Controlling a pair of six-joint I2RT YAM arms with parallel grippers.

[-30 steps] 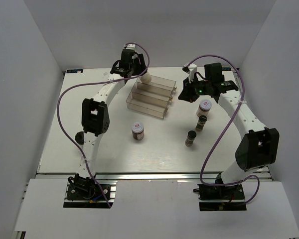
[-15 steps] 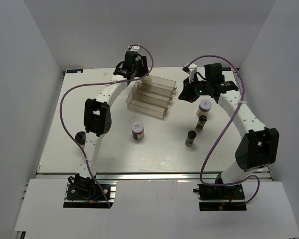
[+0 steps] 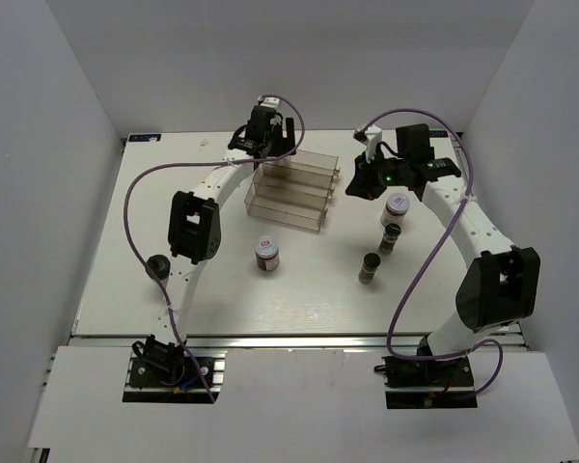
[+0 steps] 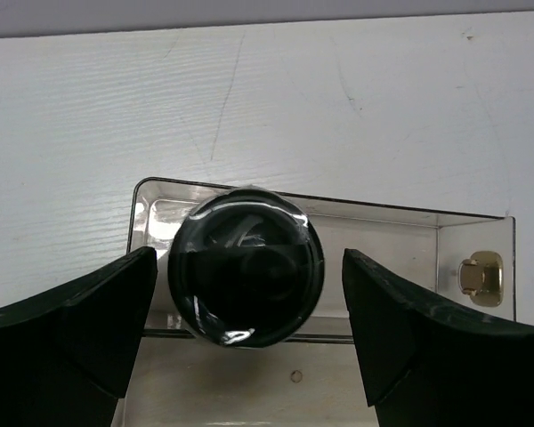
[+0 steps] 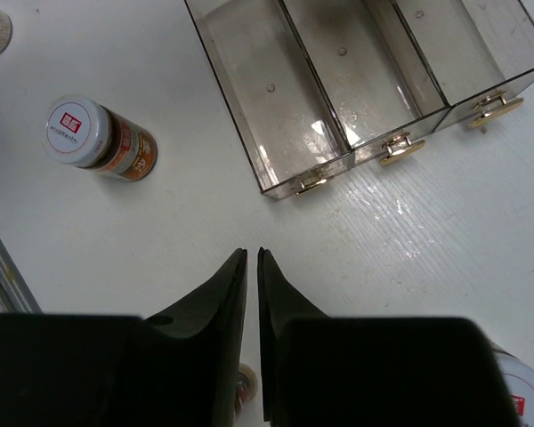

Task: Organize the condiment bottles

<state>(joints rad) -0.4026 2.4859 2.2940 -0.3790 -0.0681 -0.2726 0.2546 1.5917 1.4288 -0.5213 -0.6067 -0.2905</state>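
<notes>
Black-capped bottle [image 4: 246, 277] stands upright in the end compartment of the clear rack [image 4: 400, 245], directly between the left gripper's [image 4: 247, 258] fingers. Those fingers are spread wide with a gap on each side, gripping nothing. Right gripper [image 5: 252, 260] is almost closed, just a thin slit, and empty. The rack sits ahead of it, with a white-lidded jar [image 5: 89, 138] ahead-left on the table [image 5: 178, 231].
</notes>
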